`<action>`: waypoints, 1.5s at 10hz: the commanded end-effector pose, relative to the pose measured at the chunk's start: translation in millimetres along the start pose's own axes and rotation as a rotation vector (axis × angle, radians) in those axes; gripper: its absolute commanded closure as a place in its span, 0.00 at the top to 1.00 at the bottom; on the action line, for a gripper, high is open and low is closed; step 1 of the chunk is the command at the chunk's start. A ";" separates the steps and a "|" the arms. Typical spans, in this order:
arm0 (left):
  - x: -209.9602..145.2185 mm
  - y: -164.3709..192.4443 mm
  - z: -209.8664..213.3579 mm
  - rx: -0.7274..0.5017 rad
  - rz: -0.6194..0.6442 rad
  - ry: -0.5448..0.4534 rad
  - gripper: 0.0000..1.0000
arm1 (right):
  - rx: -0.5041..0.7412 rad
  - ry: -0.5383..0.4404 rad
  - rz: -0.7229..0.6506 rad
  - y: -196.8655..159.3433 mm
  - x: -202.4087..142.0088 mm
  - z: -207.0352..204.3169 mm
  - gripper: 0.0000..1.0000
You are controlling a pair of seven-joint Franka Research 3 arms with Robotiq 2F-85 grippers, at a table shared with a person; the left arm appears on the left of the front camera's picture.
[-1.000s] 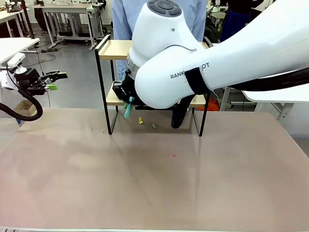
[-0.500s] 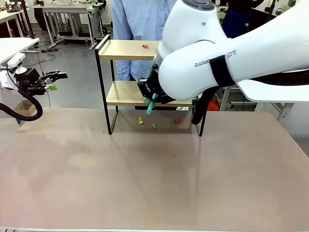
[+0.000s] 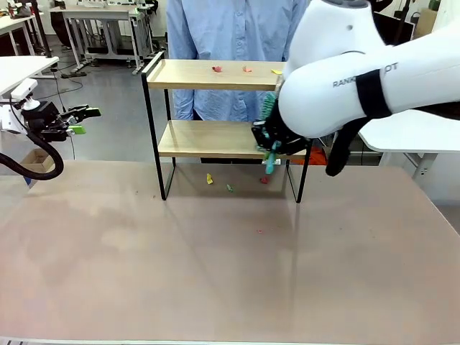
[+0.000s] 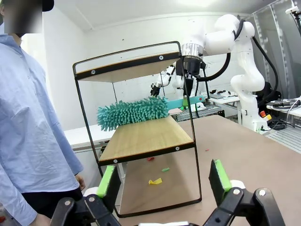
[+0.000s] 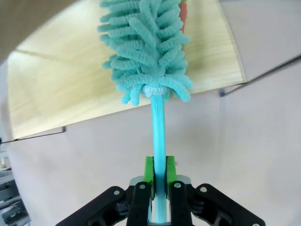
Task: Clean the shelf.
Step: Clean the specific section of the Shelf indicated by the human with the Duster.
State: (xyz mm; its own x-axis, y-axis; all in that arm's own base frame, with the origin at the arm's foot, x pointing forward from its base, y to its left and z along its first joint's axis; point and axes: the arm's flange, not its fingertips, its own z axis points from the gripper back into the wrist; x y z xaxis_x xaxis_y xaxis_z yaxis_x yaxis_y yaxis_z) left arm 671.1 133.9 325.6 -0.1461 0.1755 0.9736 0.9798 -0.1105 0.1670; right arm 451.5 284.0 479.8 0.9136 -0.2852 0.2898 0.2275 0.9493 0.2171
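The shelf (image 3: pixel 208 139) and coloured scraps (image 3: pixel 210 179) sit on the table (image 3: pixel 215 280).

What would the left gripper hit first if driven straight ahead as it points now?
The near end of the shelf, most likely its lower board, framed between the open left gripper's fingers in its wrist view. The gap before it looks free, though depth is unclear.

A wide brown table (image 3: pixel 215 273) takes up the foreground. Beyond it lies a grey floor (image 3: pixel 115 108) with white workbenches (image 3: pixel 93 14) on metal legs at the far left and a cardboard box (image 3: pixel 32 159) set down nearby. A white wall (image 4: pixel 117 37) stands behind, under a bright ceiling (image 4: pixel 197 4)
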 end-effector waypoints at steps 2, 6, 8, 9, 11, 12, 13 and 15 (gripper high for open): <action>2.2 -0.7 -0.2 -0.009 -0.016 0.010 1.00 | -0.130 -0.024 0.052 -28.5 6.0 21.5 0.13; 2.2 -0.7 -0.2 -0.009 -0.016 0.010 1.00 | -0.113 -0.016 0.037 -29.0 8.9 21.8 0.13; 2.2 -0.7 -0.2 -0.009 -0.016 0.010 1.00 | -0.113 -0.016 0.037 -29.0 8.9 21.8 0.13; 2.2 -0.7 -0.2 -0.009 -0.016 0.010 1.00 | -0.124 -0.016 0.067 -28.7 7.0 23.6 0.13; 2.2 -0.7 -0.2 -0.009 -0.016 0.010 1.00 | 0.062 -0.038 0.240 -42.6 2.5 45.7 0.13; 2.2 -0.7 -0.2 -0.009 -0.016 0.010 1.00 | 0.126 -0.009 0.345 -52.8 2.3 51.2 0.13; 2.2 -0.7 -0.2 -0.009 -0.016 0.010 1.00 | 0.174 -0.009 0.451 -60.3 1.7 55.1 0.13; 2.2 -0.7 -0.2 -0.009 -0.016 0.010 1.00 | 0.301 0.023 0.686 -73.2 -5.3 65.7 0.13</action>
State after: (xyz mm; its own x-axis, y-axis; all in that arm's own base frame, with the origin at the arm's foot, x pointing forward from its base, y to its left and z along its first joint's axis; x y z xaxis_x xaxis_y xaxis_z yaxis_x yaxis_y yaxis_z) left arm 671.1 133.8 325.7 -0.1462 0.1755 0.9736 0.9797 -0.1106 0.1671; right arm 419.0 234.3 525.9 0.8699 0.2369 0.4326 -0.3462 0.9180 0.1934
